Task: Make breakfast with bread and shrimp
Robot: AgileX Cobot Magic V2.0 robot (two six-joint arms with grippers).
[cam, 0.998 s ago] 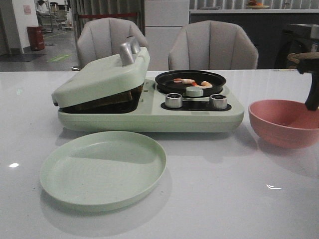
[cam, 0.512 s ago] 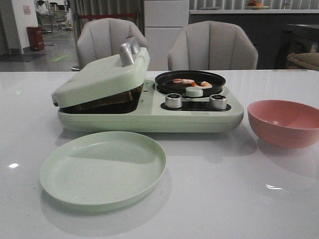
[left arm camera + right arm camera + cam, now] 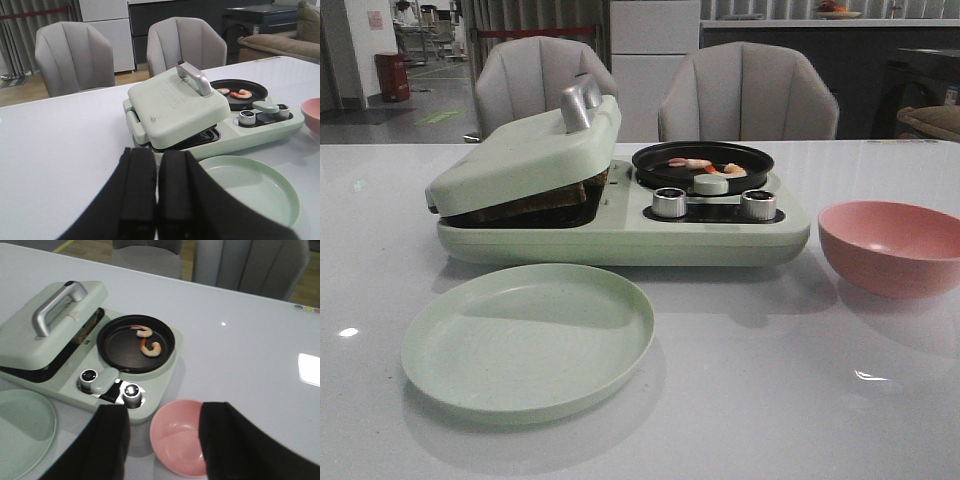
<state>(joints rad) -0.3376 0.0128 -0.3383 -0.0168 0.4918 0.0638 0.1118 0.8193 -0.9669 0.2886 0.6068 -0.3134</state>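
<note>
In the black pan (image 3: 135, 342), shrimp (image 3: 149, 346) lie beyond the open right pincer (image 3: 162, 440).

Neither arm shows in the front view. The left gripper (image 3: 156, 200) appears only in its own wrist view: two black fingers (image 3: 137, 195) pressed together, a thin seam between them, nothing held, rising from 6 o'clock toward 12. The right gripper (image 3: 162, 440) appears only in its wrist view: two black fingers (image 3: 107, 440) spread wide apart at 7 and 5 o'clock, jaws parted with nothing between them, hanging above the table and touching nothing.
</note>
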